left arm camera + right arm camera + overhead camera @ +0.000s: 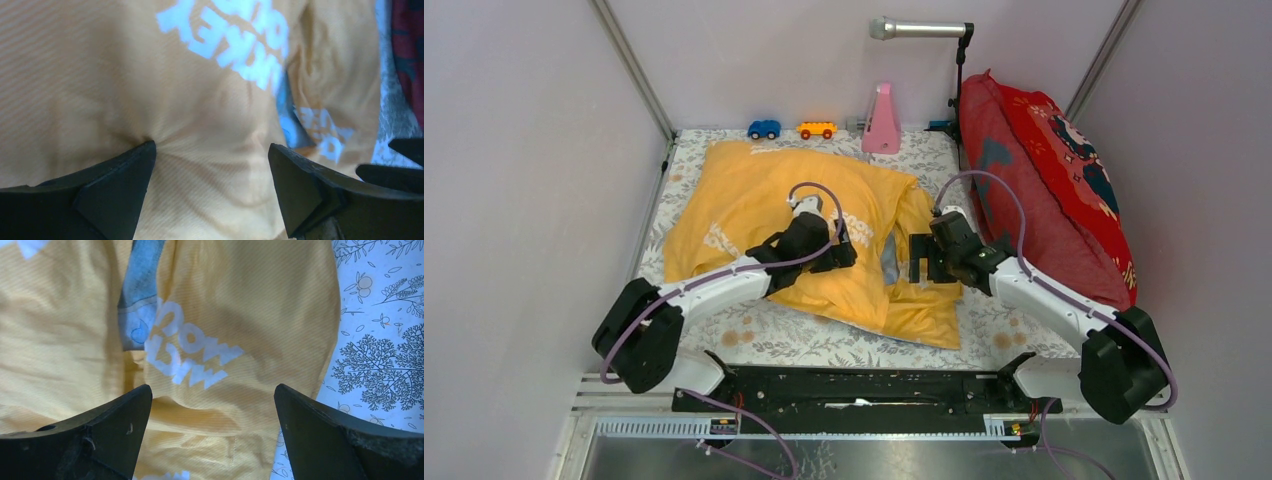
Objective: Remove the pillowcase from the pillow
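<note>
A: Position of the pillowcase (764, 215)?
B: Bulging over the pillow, left of the red cushion (1044, 190). Its long axis runs sideways toward the cushion, rumpled loose end nearest it.
A: And the left gripper (212, 150)?
B: Mid-case, away from the cushion. Fingers spread, nothing pinched, one tip denting cloth.
A: The right gripper (212, 390)?
B: Just beside the cushion, over the loose end. Fingers spread, empty.

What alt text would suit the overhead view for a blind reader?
An orange pillowcase lies on a floral table, with a robot's left end effector and right end effector both open at the fabric. A red cushion leans at right.
</note>
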Action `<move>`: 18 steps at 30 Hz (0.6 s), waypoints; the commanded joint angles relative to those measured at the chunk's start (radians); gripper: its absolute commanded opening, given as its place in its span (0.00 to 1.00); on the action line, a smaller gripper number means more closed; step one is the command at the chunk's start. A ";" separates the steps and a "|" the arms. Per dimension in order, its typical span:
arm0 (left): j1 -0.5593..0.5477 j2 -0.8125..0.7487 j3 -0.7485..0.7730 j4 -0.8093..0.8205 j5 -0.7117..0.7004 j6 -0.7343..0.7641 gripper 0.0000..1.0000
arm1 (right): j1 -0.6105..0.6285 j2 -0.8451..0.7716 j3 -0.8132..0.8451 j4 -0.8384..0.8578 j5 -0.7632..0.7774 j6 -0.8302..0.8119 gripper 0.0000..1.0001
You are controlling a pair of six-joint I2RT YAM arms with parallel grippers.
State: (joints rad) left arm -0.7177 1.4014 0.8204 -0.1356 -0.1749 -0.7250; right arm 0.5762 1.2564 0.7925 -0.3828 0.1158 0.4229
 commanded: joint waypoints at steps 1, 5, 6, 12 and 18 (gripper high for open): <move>0.160 0.023 -0.121 0.052 0.083 -0.091 0.95 | 0.017 0.024 -0.015 0.036 0.055 -0.017 0.99; 0.360 -0.116 -0.261 -0.003 0.006 -0.119 0.94 | 0.050 0.017 -0.008 0.060 0.053 -0.005 0.99; 0.374 -0.173 -0.270 -0.059 -0.077 -0.122 0.95 | 0.057 0.013 -0.005 0.063 0.053 -0.003 0.99; 0.343 -0.464 -0.222 -0.187 -0.275 -0.067 0.93 | 0.090 0.030 0.031 0.065 0.047 -0.009 1.00; -0.031 -0.390 0.000 -0.231 -0.354 0.125 0.87 | 0.116 0.044 0.048 0.086 0.033 -0.002 0.99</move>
State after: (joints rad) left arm -0.5262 0.9520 0.6594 -0.3405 -0.4355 -0.7570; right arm 0.6682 1.2919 0.7921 -0.3389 0.1394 0.4210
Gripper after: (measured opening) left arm 0.876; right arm 0.993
